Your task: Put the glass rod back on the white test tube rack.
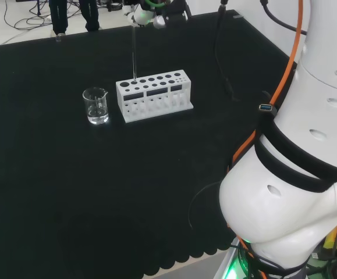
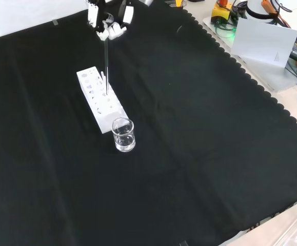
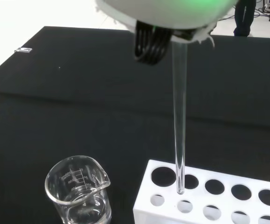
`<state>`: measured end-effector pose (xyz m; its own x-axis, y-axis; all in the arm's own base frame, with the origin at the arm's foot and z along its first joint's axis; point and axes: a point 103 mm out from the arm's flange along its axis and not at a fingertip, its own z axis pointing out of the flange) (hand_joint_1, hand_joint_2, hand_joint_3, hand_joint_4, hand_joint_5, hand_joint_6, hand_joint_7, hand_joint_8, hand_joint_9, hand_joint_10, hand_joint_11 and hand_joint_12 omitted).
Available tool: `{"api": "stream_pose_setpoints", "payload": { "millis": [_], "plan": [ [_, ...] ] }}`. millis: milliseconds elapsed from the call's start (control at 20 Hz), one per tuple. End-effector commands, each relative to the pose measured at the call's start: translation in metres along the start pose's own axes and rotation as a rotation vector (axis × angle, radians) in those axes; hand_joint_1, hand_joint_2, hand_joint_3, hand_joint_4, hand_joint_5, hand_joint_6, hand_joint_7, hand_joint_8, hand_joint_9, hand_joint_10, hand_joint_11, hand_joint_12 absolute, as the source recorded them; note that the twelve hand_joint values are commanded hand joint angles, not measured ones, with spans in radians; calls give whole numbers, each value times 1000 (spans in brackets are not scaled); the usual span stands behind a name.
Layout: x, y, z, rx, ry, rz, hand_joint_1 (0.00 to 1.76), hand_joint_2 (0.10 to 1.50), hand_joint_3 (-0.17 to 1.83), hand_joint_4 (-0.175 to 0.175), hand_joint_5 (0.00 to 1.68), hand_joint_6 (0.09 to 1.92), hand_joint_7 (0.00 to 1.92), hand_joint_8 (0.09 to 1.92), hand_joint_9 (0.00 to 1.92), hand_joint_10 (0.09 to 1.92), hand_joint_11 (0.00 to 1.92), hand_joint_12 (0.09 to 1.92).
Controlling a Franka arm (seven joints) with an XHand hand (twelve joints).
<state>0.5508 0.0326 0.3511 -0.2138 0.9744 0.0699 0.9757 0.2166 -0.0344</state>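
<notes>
My hand (image 2: 109, 23) pinches one glass rod (image 2: 106, 61) at its top — its tip hangs just above one white rack (image 2: 104, 110) below me, one beaker (image 2: 123, 135) just beside it.

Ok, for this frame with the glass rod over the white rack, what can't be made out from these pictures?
- Black and white hand: cut off by the top edge in the front and head views, so its grip on the thin clear glass rod is hard to judge.
- Rod tip: just above the white plastic test tube rack; whether it is lined up with a hole is unclear.
- Small clear glass beaker: seems to hold clear liquid, level uncertain.
</notes>
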Motion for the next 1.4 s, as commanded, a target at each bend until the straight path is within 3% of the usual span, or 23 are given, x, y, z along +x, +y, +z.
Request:
{"api": "stream_pose_setpoints", "payload": {
  "millis": [50, 1400],
  "plan": [
    [-4, 11, 14, 5, -2, 4, 1316, 608, 855, -175, 1146, 727, 1215, 1144, 1756, 709, 1744, 745],
    [-11, 6, 28, 30, 9, -2, 1316, 608, 854, -175, 1147, 724, 1216, 1142, 1757, 708, 1745, 746]
  ]
}}
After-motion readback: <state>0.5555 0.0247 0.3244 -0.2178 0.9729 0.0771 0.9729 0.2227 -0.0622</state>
